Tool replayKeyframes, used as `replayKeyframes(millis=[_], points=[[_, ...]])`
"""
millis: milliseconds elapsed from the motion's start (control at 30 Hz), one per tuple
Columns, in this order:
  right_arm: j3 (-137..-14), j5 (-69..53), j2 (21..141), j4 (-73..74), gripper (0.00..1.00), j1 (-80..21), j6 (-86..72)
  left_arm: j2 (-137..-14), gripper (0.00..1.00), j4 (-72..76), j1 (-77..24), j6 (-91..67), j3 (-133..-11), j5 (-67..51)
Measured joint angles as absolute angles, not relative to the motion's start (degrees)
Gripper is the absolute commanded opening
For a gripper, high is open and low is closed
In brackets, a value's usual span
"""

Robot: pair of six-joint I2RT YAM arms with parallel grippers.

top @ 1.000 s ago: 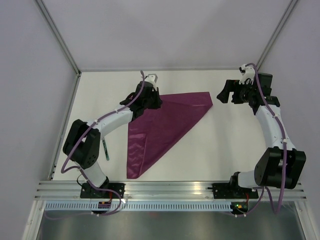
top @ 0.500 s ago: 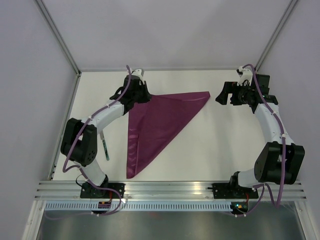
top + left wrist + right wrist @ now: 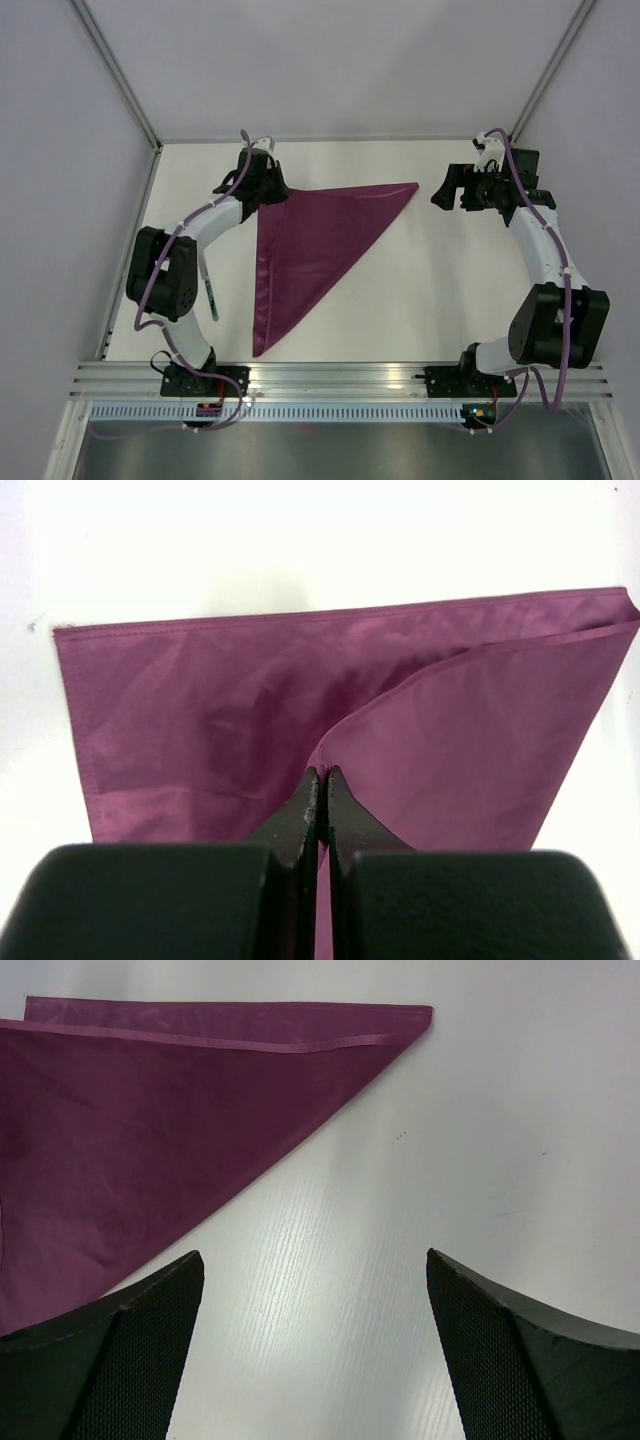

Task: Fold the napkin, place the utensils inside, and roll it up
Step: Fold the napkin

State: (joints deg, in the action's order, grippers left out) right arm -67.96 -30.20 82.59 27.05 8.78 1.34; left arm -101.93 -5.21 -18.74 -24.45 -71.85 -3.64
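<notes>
The napkin [image 3: 310,240] lies folded into a magenta triangle, its long edge running from the far right tip down to the near point. My left gripper [image 3: 266,196] is at the triangle's far left corner, shut on the top layer of cloth. In the left wrist view that gripper [image 3: 322,772] pinches a raised fold of the napkin [image 3: 200,710]. My right gripper [image 3: 442,190] hangs open just right of the napkin's far right tip, holding nothing. The right wrist view has the napkin [image 3: 150,1100] ahead of the open gripper [image 3: 315,1270]. One utensil [image 3: 209,298], a thin dark stick, lies left of the napkin beside my left arm.
The white table [image 3: 420,290] is bounded by a metal frame rail [image 3: 340,372] at the near edge and grey walls on the other sides. My left arm's elbow [image 3: 165,275] stands close to the utensil.
My left gripper has moved left and toward the far edge with the napkin corner, pulling the cloth flat into a cleaner triangle. The right gripper shifted slightly, then stayed put.
</notes>
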Motion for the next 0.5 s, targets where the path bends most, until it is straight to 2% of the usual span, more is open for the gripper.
replayKeyframes(millis=[500], points=[[-68.0,-30.2,82.6,27.0,0.96,8.4,1.8,-104.9,0.02,-5.7,-15.2,-24.4,-74.8,-3.7]])
